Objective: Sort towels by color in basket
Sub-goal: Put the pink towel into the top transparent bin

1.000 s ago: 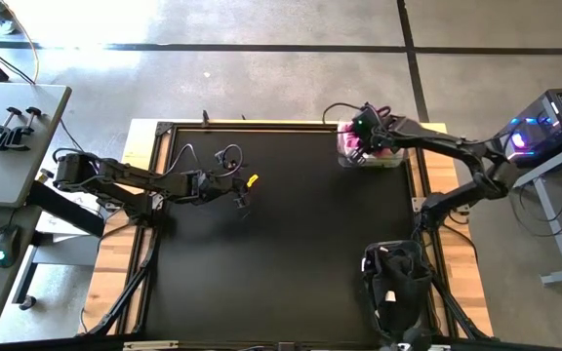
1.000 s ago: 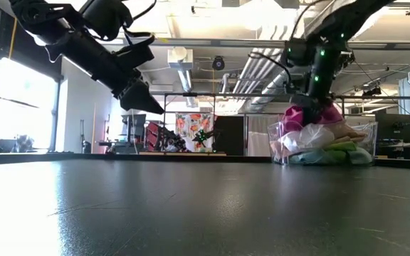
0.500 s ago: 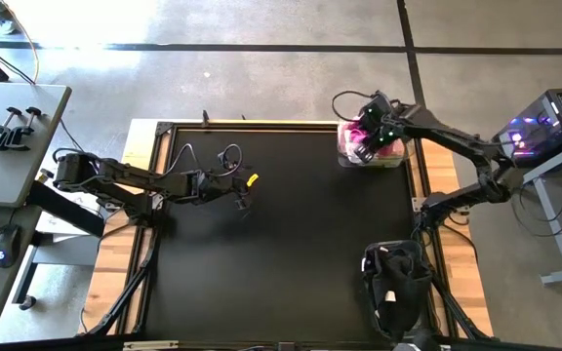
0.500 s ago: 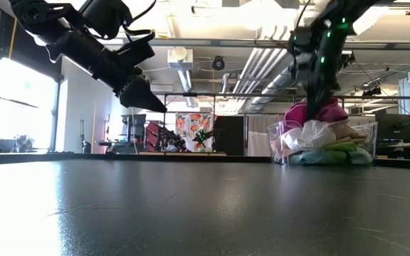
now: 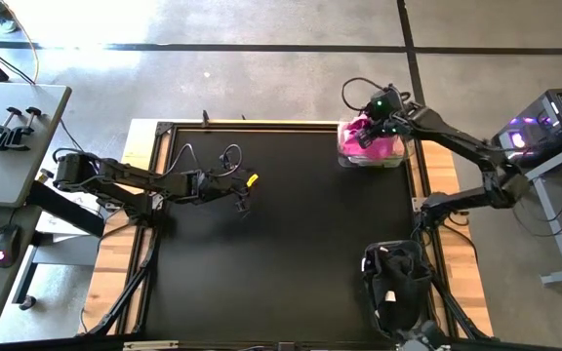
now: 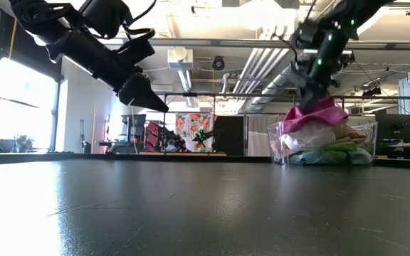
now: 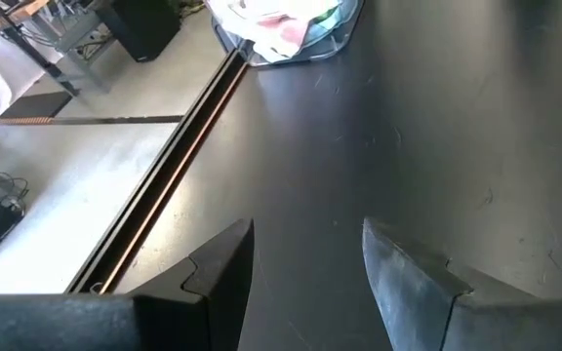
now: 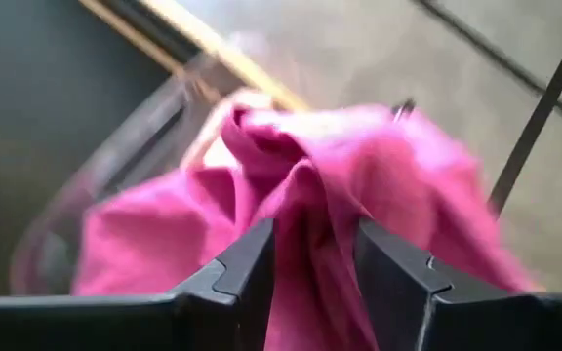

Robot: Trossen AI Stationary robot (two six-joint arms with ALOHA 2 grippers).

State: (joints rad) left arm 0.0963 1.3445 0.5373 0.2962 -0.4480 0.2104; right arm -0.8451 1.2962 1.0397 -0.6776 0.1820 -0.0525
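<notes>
A clear basket point(image 5: 343, 156) stands at the table's far right corner, heaped with towels: white, peach and green ones point(image 6: 333, 146) under a magenta towel point(image 6: 320, 114) that lies on top. My right gripper point(image 6: 309, 94) hangs open just over that magenta towel point(image 8: 310, 205), with a raised fold of it between its fingers. My left gripper point(image 5: 245, 198) hovers open over the table's left middle, nothing between its fingers point(image 7: 305, 244). The basket point(image 7: 344, 19) shows far off in the left wrist view. My right gripper points slanting down at the magenta towel from above. Its two fingers point(image 8: 247, 263) stand on either side of a raised fold point(image 8: 312, 210) of the cloth. I cannot tell whether they touch it. The towel rests on the pile in the basket.
The black tabletop point(image 5: 281, 253) is bare between the arms. A dark stand with a camera point(image 5: 394, 283) sits at the near right edge. Wooden side rails point(image 5: 452, 234) border the table. A desk point(image 5: 8, 136) stands to the left, a computer point(image 5: 554, 122) to the right.
My right gripper has stayed low over the basket, drifting slightly toward the table's far edge, its fingers open. The magenta towel, bunched under it before, now lies spread wider on top of the pile.
</notes>
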